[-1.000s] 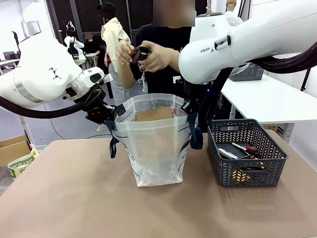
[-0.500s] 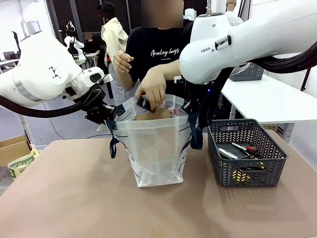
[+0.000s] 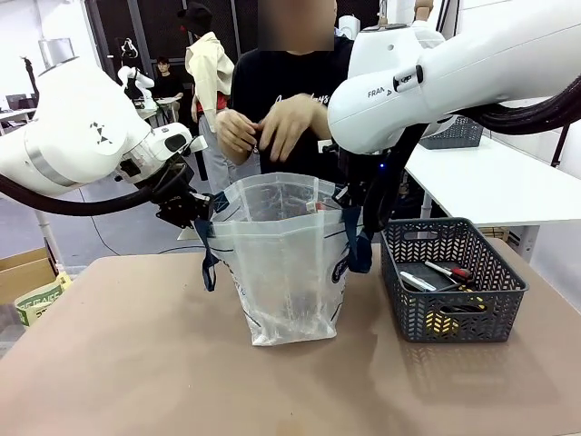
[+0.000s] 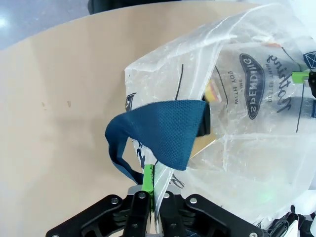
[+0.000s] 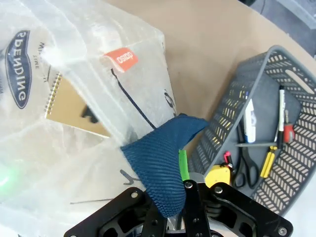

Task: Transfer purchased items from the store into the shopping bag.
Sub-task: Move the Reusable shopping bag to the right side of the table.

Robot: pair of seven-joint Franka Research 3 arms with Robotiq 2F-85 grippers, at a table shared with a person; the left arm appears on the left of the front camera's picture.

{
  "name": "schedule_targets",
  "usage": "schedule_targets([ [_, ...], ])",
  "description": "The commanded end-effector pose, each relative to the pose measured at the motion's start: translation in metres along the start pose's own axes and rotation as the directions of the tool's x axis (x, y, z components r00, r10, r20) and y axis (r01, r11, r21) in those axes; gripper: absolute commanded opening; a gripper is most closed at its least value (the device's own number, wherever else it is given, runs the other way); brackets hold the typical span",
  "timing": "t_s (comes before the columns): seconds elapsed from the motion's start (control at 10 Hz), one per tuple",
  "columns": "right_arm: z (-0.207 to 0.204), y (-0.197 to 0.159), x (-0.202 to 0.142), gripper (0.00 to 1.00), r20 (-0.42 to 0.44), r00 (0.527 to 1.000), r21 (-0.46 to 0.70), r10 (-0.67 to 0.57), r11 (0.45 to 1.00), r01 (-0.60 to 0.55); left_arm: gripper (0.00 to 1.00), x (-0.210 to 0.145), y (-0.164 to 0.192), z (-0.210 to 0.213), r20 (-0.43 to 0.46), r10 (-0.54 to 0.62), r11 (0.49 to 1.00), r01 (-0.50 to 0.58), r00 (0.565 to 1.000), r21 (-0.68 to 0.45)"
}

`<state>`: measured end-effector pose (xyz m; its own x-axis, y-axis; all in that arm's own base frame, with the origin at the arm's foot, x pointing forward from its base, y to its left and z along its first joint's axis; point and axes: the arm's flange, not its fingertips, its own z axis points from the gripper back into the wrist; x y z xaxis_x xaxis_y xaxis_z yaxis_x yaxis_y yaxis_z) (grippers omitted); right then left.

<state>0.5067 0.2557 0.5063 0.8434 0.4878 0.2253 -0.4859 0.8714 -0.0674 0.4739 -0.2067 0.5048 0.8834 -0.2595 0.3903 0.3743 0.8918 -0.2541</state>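
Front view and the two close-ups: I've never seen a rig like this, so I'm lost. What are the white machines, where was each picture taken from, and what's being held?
Two white robot arms, left and right, work at a brown table. The front view looks across it from between the arms at a person, whose hands are above a clear bag. The close-ups come from cameras on each wrist, looking along that arm's fingers. The left fingers and right fingers are pinched shut on the bag's top by its blue straps, holding it open. A notebook lies inside. Beside the bag stands a grey basket with scissors and pens.
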Motion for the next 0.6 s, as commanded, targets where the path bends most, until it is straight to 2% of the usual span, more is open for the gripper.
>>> schedule_targets([
  [0.0, 0.0006, -0.0015, -0.0005, 0.00, 0.001, 1.000, -0.001, -0.002, 1.000, 0.002, 0.00, -0.0001, 0.0007, 0.0010, 0.002, 0.001, 1.000, -0.001, 1.000, 0.001],
  [0.5, 0.0006, -0.0015, -0.0005, 0.00, 0.001, 1.000, -0.001, -0.002, 1.000, 0.002, 0.00, -0.0001, 0.0007, 0.0010, 0.002, 0.001, 1.000, -0.001, 1.000, 0.001],
])
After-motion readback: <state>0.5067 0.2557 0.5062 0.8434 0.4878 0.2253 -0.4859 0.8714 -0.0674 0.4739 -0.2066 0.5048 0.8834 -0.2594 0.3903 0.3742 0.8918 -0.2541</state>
